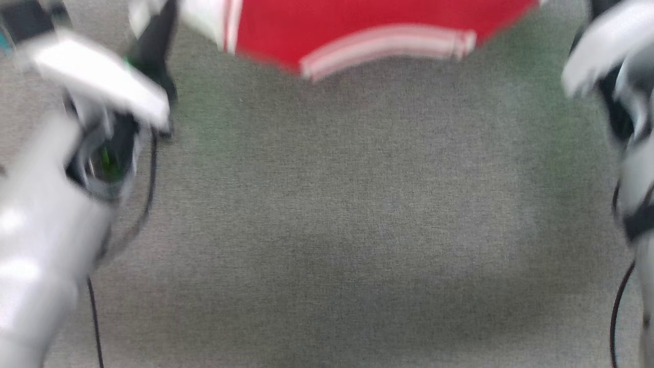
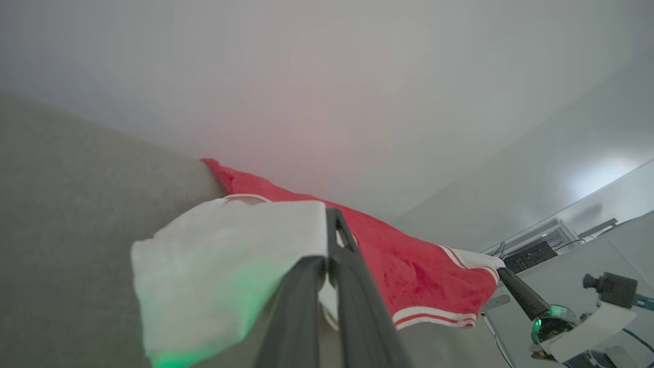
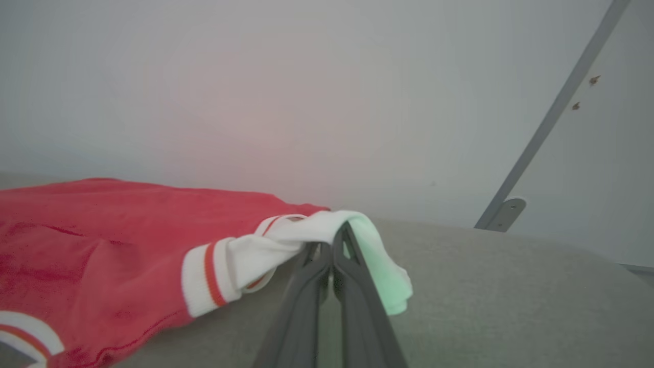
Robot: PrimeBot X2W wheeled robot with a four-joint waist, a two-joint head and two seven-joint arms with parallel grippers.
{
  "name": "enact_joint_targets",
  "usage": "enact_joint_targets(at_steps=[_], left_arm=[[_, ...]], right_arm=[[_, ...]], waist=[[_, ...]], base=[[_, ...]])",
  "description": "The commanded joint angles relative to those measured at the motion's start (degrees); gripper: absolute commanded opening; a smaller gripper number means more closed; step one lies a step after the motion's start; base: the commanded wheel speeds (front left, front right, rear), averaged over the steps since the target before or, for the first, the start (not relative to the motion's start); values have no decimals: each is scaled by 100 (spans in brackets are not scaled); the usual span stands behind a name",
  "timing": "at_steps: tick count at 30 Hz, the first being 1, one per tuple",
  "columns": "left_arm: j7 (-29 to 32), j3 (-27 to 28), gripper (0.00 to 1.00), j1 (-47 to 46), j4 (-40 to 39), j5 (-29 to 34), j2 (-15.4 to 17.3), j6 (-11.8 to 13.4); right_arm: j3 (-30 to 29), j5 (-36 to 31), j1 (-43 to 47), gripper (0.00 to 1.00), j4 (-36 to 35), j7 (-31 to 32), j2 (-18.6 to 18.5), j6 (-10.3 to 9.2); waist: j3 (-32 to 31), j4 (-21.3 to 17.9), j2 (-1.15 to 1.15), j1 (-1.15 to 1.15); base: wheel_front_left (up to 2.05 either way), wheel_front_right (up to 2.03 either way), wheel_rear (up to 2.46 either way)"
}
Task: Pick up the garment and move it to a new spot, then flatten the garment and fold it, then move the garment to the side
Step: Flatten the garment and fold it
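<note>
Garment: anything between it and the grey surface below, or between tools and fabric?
Nothing visible: left tool and right tool are each shut on white sleeve ends of the garment; the grey surface beneath shows no obstacle.

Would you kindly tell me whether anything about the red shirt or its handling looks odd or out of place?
Nothing stands out. The garment spans between the left pincer and the right pincer, each shut on one of its white sleeve ends, bunched only where pinched. No tear or stain shows.
</note>
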Motion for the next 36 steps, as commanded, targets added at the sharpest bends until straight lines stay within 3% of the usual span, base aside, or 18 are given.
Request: enact_joint_targets(at_steps=[1, 10, 19, 24, 32, 36], left_arm=[[-61, 5, 0, 83, -66, -25, 38, 7], [-512, -266, 0, 2152, -1236, -332, 643, 7], [-699, -483, 0, 3573, -2290, -209, 1520, 7], [-763, -433, 0, 4434, -2782, -228, 1922, 7], [-797, 129, 0, 5545, -3321, 47, 1997, 7], [-798, 247, 0, 5561, -3336, 218, 1853, 7]], right_arm=[[25, 15, 134, 0, -89, 32, -54, -6], [-184, 541, 3027, 0, -2570, 1256, -388, -9], [-754, 877, 5271, 0, -4977, 3017, -117, -8], [-1022, 866, 6166, 0, -5912, 3727, 122, -9], [-1230, 841, 7090, 0, -6906, 4359, 412, -7], [-1202, 644, 7042, 0, -6870, 4434, 328, -7]], waist=[[-35, 22, 0, 0], [-367, 89, 0, 0], [-671, 135, 0, 0], [-759, 99, 0, 0], [-734, 139, 0, 0], [-711, 170, 0, 0]], base=[[0, 0, 0], [0, 0, 0], [0, 0, 0], [0, 0, 0], [0, 0, 0], [0, 0, 0]])
